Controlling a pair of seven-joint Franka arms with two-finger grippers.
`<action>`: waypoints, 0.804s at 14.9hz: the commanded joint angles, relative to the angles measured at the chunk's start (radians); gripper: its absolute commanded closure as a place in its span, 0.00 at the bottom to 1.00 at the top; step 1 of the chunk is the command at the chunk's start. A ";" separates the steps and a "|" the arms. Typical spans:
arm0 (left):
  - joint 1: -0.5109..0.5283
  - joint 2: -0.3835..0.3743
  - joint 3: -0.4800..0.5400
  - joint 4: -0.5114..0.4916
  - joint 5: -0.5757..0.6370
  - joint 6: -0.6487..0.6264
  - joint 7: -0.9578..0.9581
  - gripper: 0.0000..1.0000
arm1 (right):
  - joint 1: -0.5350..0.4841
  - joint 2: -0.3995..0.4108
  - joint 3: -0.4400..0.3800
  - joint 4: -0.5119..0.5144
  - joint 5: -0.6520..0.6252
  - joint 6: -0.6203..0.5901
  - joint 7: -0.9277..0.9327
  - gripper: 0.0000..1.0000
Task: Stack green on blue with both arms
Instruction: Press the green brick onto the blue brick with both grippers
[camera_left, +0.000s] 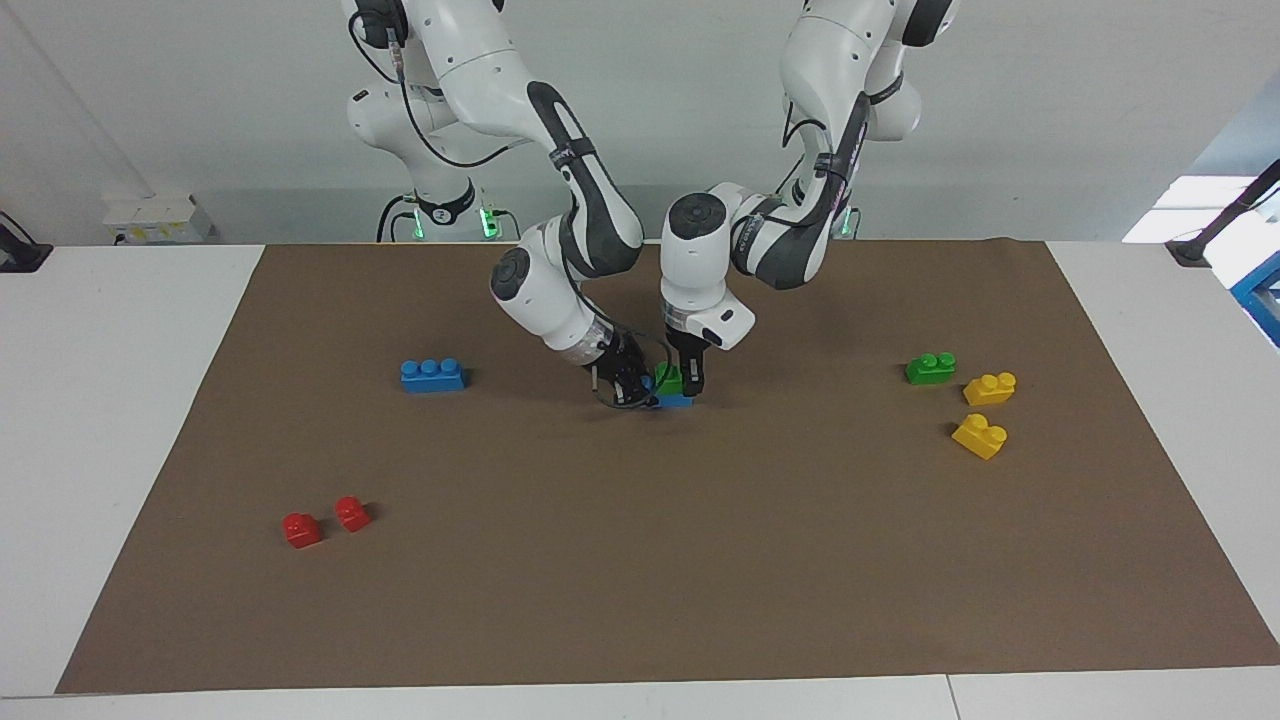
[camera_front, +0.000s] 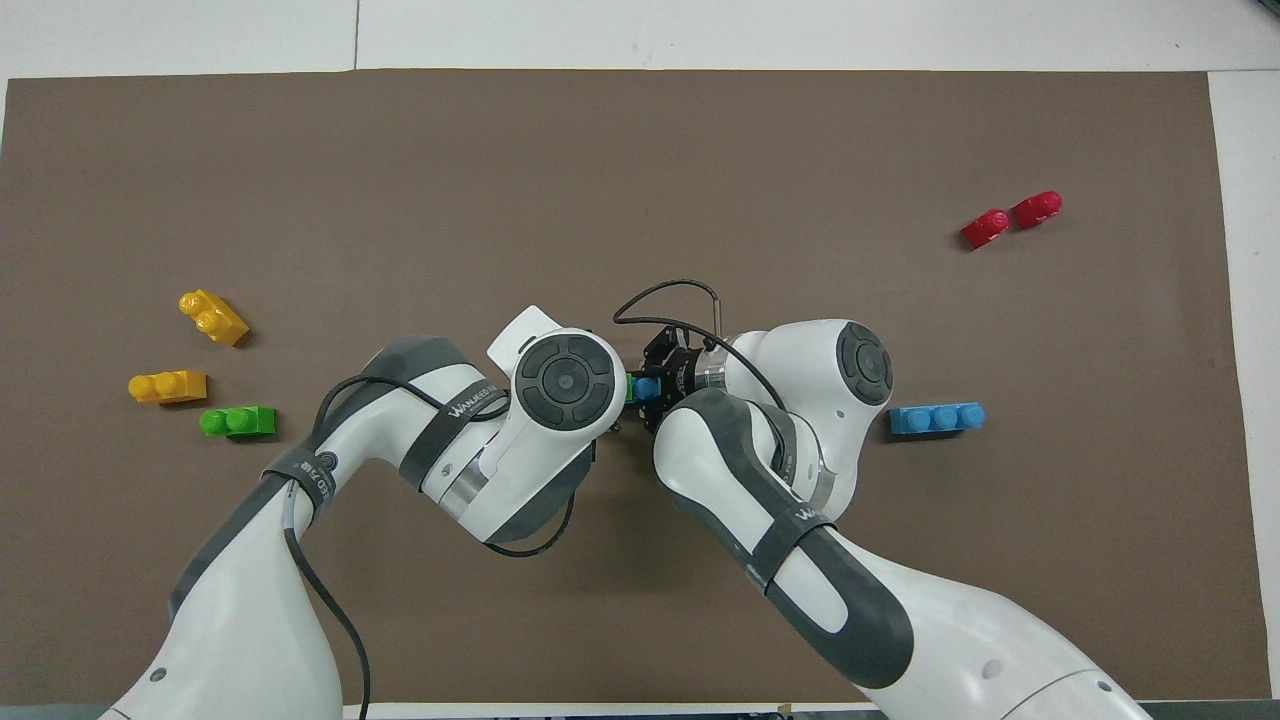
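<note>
In the facing view, you see the green brick (camera_left: 669, 378) sitting on the blue brick (camera_left: 675, 399) near the middle of the brown mat (camera_left: 640, 560). So the stacking itself looks done or almost done; I judge that what is left is to let go and to lift both arms away. The left gripper (camera_left: 692, 383) comes straight down from a bent wrist and stands at the green brick, on the side toward the left arm's end of the table. I cannot tell whether its fingers grip the brick or are already loosened. The right gripper (camera_left: 632, 387) comes in slanted and low, and its fingers are closed on the end of the blue brick, holding it steady on the mat. A second blue brick (camera_left: 432, 375) lies well apart, toward the right arm's end. A spare green brick (camera_left: 930, 368) lies near two yellow bricks (camera_left: 985, 412) toward the left arm's end. Two red pieces (camera_left: 325, 521) lie farther from the robots.

In the overhead view, you see little of the stack: only a bit of blue and green brick (camera_front: 647, 386) shows between the two wrists. The left arm's round joint covers the green brick almost fully. The right gripper (camera_front: 660, 384) is at the blue brick, and its forearm is folded back toward the robots.
</note>
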 joint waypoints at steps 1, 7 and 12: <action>0.007 -0.061 0.011 -0.032 0.018 0.007 0.065 0.00 | 0.014 0.040 -0.002 0.003 0.036 0.038 -0.026 1.00; 0.079 -0.132 0.012 -0.018 0.018 -0.076 0.282 0.00 | 0.009 0.040 -0.002 0.014 0.036 0.026 -0.021 0.01; 0.180 -0.195 0.014 0.000 0.016 -0.113 0.589 0.00 | -0.050 0.005 -0.008 0.014 0.018 -0.071 -0.024 0.00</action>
